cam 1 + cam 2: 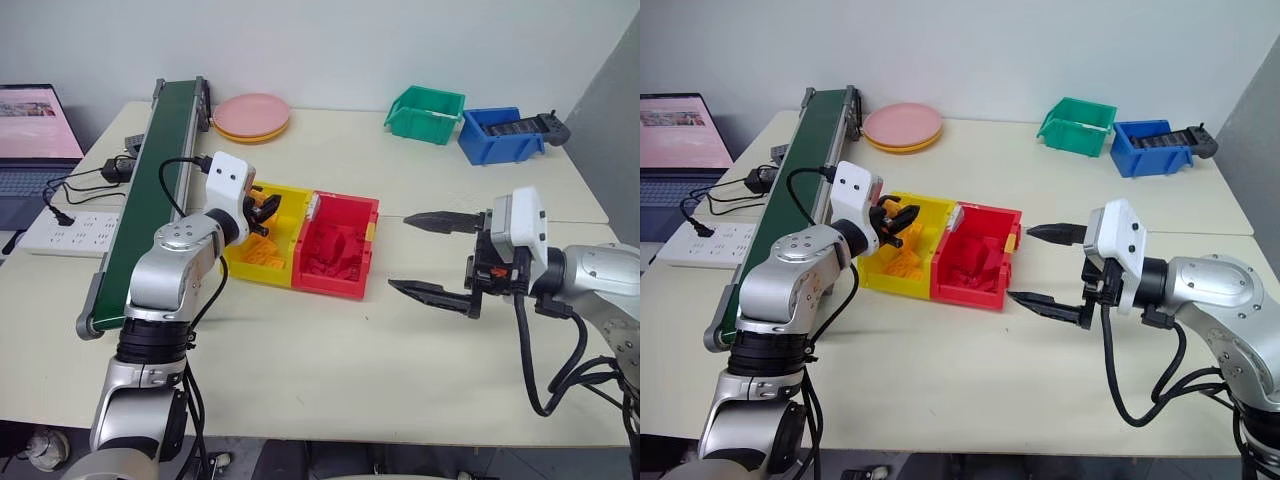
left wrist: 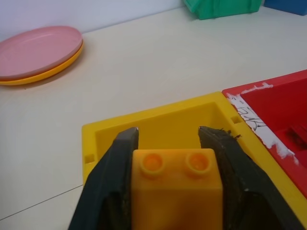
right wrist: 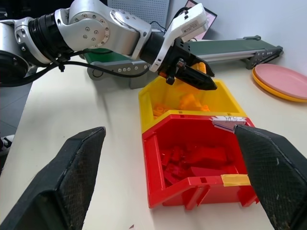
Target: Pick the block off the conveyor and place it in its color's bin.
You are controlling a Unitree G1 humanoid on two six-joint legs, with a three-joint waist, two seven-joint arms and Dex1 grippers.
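Observation:
The yellow-orange studded block point(image 2: 177, 187) sits between the two black fingers of my left gripper point(image 2: 169, 130), which is shut on it. The gripper point(image 1: 265, 210) hovers over the far part of the yellow bin point(image 1: 291, 196), above the heap of yellow bricks point(image 1: 255, 255) inside. The dark green conveyor point(image 1: 150, 180) runs along the left side of the table, beside that arm. My right gripper point(image 1: 400, 252) stands wide open to the right of the bins, pointing left toward them, with nothing between its fingers.
A red bin point(image 1: 340, 285) with red bricks stands against the yellow bin's right side. A green bin point(image 1: 427, 113) and a blue bin point(image 1: 500, 135) sit at the back right, a pink plate on a yellow-orange one at the back. A power strip point(image 1: 70, 232) and laptop point(image 1: 35, 140) lie left of the conveyor.

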